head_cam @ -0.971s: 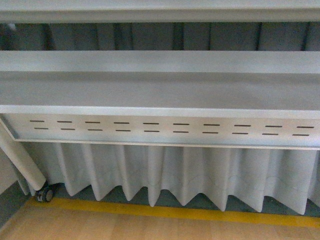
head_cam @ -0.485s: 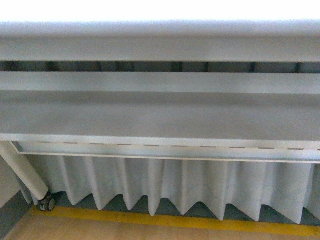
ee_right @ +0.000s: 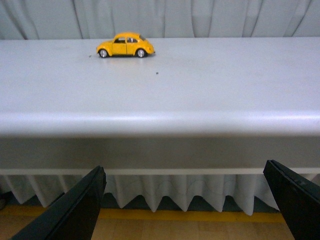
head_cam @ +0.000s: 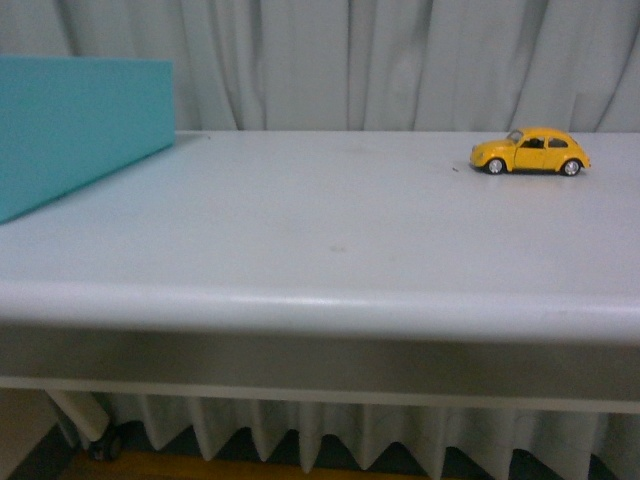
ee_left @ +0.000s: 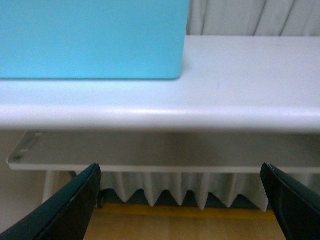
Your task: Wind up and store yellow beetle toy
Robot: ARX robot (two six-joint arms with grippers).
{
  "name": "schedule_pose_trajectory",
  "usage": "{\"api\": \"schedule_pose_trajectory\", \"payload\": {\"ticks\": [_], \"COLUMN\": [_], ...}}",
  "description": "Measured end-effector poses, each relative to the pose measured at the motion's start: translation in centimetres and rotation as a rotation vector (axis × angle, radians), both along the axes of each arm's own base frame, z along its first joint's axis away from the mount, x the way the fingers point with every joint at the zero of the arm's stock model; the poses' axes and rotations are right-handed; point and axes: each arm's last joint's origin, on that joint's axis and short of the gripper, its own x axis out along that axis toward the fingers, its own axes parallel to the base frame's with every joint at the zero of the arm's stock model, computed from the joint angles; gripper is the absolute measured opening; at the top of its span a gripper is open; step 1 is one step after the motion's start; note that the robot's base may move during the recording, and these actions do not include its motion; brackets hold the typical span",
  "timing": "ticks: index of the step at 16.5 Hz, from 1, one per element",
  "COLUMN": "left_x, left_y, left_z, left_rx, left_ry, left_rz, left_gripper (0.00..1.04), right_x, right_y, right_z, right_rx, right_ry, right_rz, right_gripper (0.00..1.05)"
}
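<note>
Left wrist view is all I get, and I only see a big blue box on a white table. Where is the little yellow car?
Observer: The yellow beetle toy is on the same table. It is far over to the right of the blue box, near the back edge by the curtain.
Operator: Did it fall over?
Observer: No, it stands on its wheels, side-on to the front camera.
Operator: Is the other claw holding it?
Observer: No. The right gripper is open and empty, low in front of the table's edge and well short of the toy.
</note>
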Motion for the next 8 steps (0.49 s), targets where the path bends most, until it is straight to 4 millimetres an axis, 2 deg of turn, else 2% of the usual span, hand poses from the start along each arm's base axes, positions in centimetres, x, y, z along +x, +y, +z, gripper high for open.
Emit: {"api": "schedule_pose_trajectory", "payload": {"ticks": [8], "left_x": [0.00], "left_y": [0.00], "left_z": [0.00], "left_rx": [0.000], "left_ry": [0.000], "left_rz": [0.001], "left_gripper": [0.98], "right_x": [0.00], "right_y": [0.00], "right_z": [-0.02], "right_rx": [0.001], "right_ry": [0.002], "right_rz": [0.000], "right_gripper": [0.98]}}
